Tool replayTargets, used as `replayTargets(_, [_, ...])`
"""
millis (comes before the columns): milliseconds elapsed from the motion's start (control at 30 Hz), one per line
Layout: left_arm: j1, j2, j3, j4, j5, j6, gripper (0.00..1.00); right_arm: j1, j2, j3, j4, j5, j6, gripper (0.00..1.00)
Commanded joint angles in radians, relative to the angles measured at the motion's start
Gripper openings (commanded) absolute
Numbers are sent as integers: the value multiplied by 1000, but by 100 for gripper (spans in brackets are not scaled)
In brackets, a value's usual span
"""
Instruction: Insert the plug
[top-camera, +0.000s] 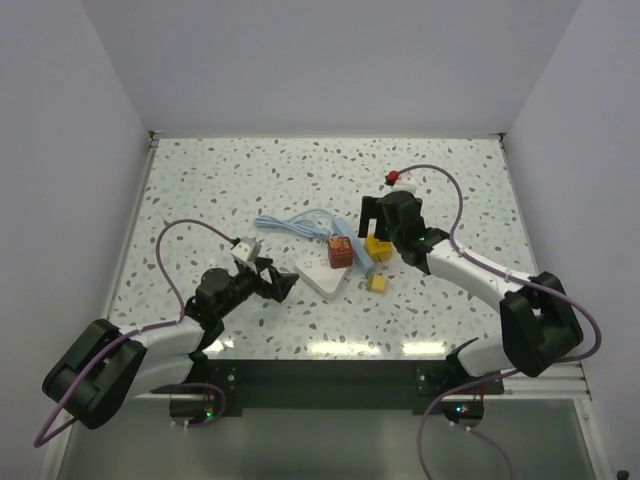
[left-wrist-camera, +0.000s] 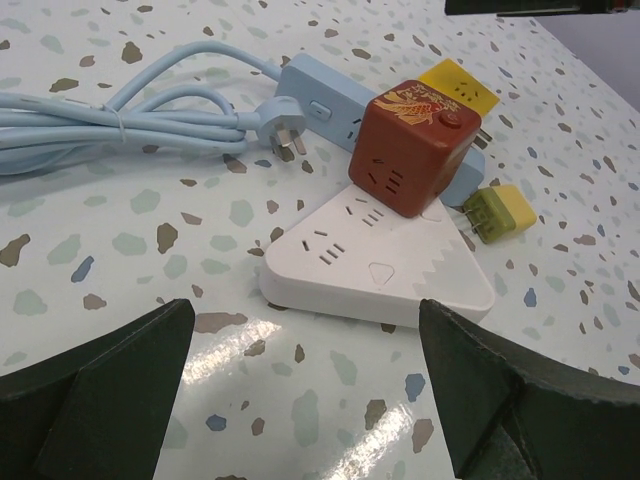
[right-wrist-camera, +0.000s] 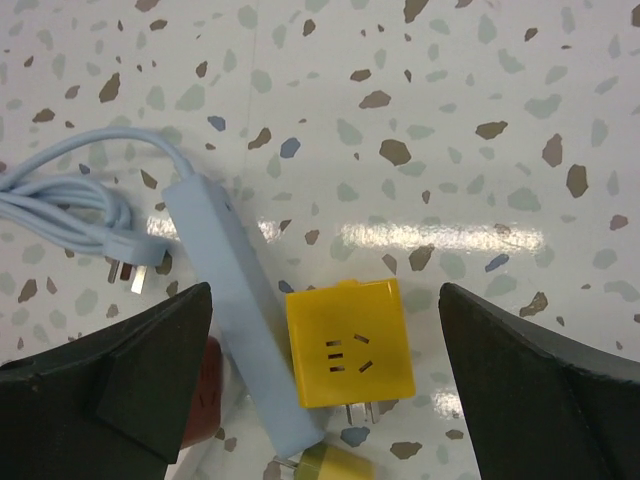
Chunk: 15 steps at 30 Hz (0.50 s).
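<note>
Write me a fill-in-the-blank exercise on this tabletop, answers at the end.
1. The red cube socket sits at a corner of the ____ triangular socket block.
2. The cube adapter framed by the open right gripper is coloured ____.
3. The left gripper is open and holds ____.
4. The long power strip beside that adapter is light ____.

Answers: white; yellow; nothing; blue
</note>
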Motion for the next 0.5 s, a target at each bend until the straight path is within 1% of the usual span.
replayTargets(0, [6,3,-4,79,31,28,100,-11,55,-1,41,-74,-25,99])
replayTargets(167, [6,23,1,107,57,34,100,-28,109,16,61,-88,-29,99])
replayTargets(467, [7,47,19,119,75,52,100,-44,172,13,18,-123,-23,99])
